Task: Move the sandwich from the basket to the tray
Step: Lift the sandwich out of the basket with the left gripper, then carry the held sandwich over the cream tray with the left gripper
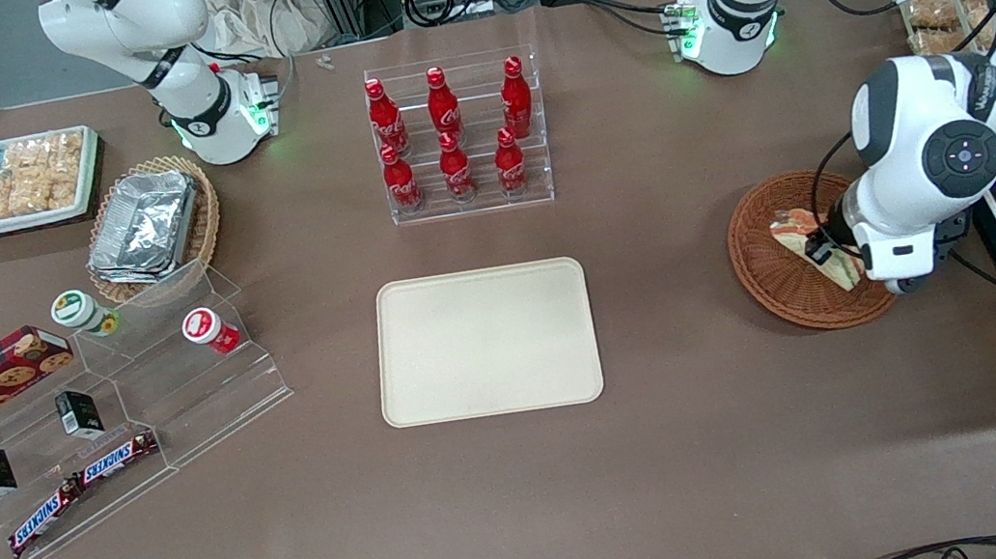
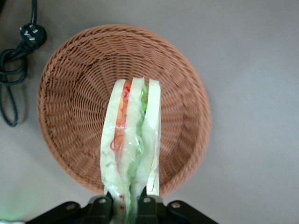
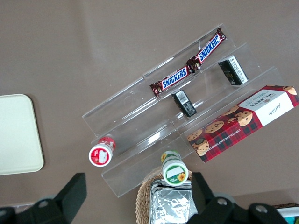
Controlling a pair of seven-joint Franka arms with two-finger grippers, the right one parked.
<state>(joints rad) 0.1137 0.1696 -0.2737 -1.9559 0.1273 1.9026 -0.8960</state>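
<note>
The sandwich [image 2: 133,140] is seen clamped at its narrow end btwn the gripper [image 2: 126,205] fingers, long axis pointing straight out at 12 o'clock over the basket [image 2: 70,93], w/ the tray [image 1: 485,342] well apart toward the parked arm's end.

You have a coarse woven wicker basket [image 2: 70,93], brown and ribbed, sitting on a matt brown worktop [image 1: 530,509] that looks like smooth cloth or paper. The sandwich [image 2: 133,140] is wrapped in clear, crinkled glossy film (pale soft bread shows through), pinched between the black plastic fingers of the tool [image 2: 125,207] just above the basket. Your tray [image 1: 485,342] is smooth, matt cream, probably plastic.
</note>
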